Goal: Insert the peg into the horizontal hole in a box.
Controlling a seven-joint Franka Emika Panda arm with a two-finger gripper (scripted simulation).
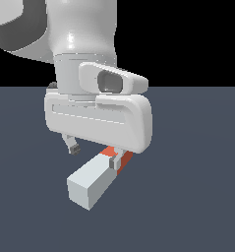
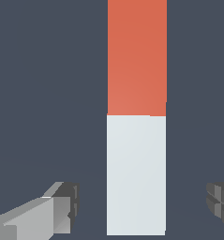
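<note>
The peg (image 1: 89, 184) lies flat on the dark floor, its pale grey-white end toward the exterior view's camera and its red-orange end under the hand. My gripper (image 1: 95, 157) is open and hangs low over the peg, near where red meets white. One finger stands on each side of it. In the wrist view the peg (image 2: 136, 164) runs between the two fingertips (image 2: 62, 206), with a clear gap on each side, so my gripper (image 2: 141, 206) holds nothing. The box and the hole are out of view.
The white hand and arm (image 1: 97, 118) fill the upper half of the exterior view and hide what is behind them. Dark grey-blue floor (image 1: 197, 206) surrounds the peg.
</note>
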